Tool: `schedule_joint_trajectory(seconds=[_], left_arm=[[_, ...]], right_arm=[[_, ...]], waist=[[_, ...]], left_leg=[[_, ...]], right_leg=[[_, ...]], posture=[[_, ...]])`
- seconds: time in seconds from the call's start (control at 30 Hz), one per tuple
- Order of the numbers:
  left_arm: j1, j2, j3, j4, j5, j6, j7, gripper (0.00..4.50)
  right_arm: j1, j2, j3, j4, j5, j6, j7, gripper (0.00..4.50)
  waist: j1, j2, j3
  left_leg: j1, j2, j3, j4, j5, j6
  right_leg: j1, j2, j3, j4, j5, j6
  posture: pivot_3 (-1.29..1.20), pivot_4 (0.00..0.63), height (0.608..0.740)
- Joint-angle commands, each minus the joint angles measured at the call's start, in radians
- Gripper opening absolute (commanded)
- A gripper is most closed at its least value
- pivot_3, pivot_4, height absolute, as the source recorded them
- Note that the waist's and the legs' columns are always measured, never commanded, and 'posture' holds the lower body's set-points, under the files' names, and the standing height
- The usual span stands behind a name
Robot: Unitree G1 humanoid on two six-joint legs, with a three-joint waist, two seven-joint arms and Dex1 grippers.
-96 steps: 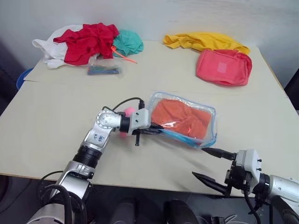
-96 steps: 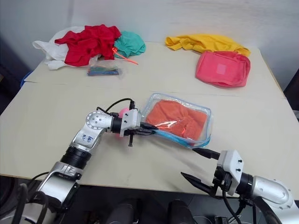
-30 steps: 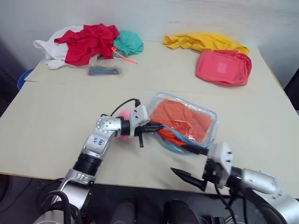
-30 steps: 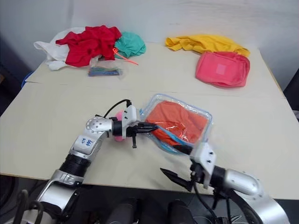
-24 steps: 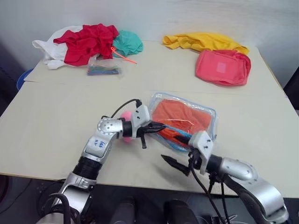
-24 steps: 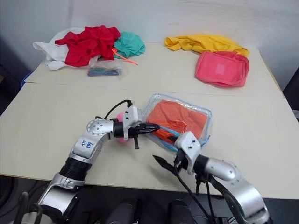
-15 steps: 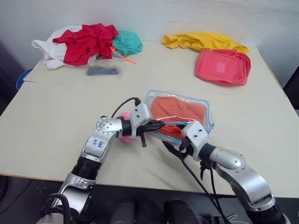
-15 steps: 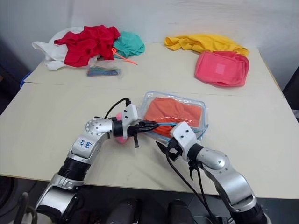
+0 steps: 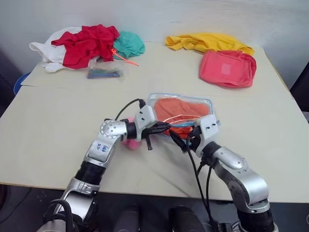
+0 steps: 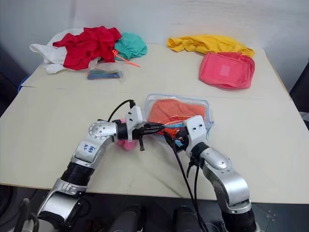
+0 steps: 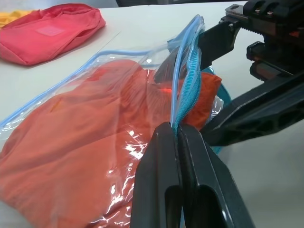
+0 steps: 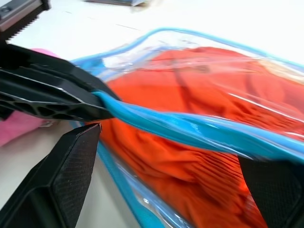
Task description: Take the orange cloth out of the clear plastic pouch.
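One orange cloth (image 9: 181,108) fills the clear plastic pouch (image 9: 208,104).

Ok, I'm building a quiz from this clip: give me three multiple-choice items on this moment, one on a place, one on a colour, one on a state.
1. Where is the orange cloth?
A. Inside the clear pouch
B. On the far clothes pile
C. Under the pink pouch

2. What colour is the clear pouch's edging?
A. Green
B. Light blue
C. Black

3. How are the end effectors?
A. Both open
B. Left shut on the pouch edge, right open
C. Both shut on the cloth

Key: 1 A, the cloth shows through the plastic. 2 B, the zipper edge is light blue. 3 B, left fingers pinch the edging; right fingers stand apart at the opening.
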Motion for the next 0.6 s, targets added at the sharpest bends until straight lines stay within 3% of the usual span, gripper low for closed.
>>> schedule_joint_trajectory(seconds=[0.03,0.27,0.6], left_arm=[[-0.018,-0.005,0.002,-0.018,-0.005,-0.014,0.002,0.04],[-0.029,-0.016,-0.004,-0.01,-0.005,-0.014,-0.001,0.04],[-0.057,-0.038,0.008,0.018,-0.014,-0.003,0.013,0.04]], right_arm=[[-0.027,-0.071,0.065,-0.009,-0.125,-0.044,-0.028,4.5],[-0.07,-0.14,0.167,0.099,-0.285,-0.106,-0.027,4.5],[-0.115,-0.218,0.273,0.139,-0.36,-0.165,0.132,4.5]], waist=[[0.0,0.0,0.0],[-0.001,0.0,0.0],[-0.001,0.0,0.0]], left_leg=[[0.0,0.0,0.0,0.0,0.0,0.0],[0.0,0.0,0.001,-0.001,0.0,0.0],[0.0,0.0,0.001,-0.001,0.0,0.0]], right_leg=[[0.0,0.0,0.0,0.0,0.0,0.0],[-0.002,0.0,0.001,0.001,0.0,0.0],[-0.002,0.0,0.002,0.0,0.0,0.0]], posture=[[0.0,0.15,0.74],[0.0,0.15,0.74],[0.0,0.15,0.74]])
